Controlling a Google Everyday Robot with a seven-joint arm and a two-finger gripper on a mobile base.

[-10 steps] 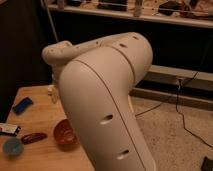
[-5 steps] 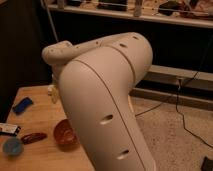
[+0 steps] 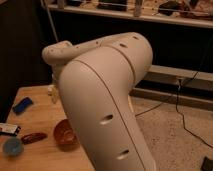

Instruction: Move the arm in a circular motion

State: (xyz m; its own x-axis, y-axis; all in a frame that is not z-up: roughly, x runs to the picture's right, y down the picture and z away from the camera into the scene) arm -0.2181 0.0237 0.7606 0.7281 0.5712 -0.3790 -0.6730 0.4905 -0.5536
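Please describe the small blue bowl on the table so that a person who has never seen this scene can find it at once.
Start from the big off-white arm filling the middle; the gripper is partly in view. Left of it is a wooden table. At the table's near left corner sits the small blue bowl, left of the larger brown bowl, and the only round blue thing there.

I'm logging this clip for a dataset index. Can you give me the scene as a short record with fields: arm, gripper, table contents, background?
arm: off-white arm fills the centre of the camera view, elbow bent, dark oval holes along its shell
gripper: partly in view
table: wooden table at lower left
table contents: brown bowl, blue bowl, blue flat object, dark reddish object
floor: speckled, black cable trailing across it
background: dark shelving
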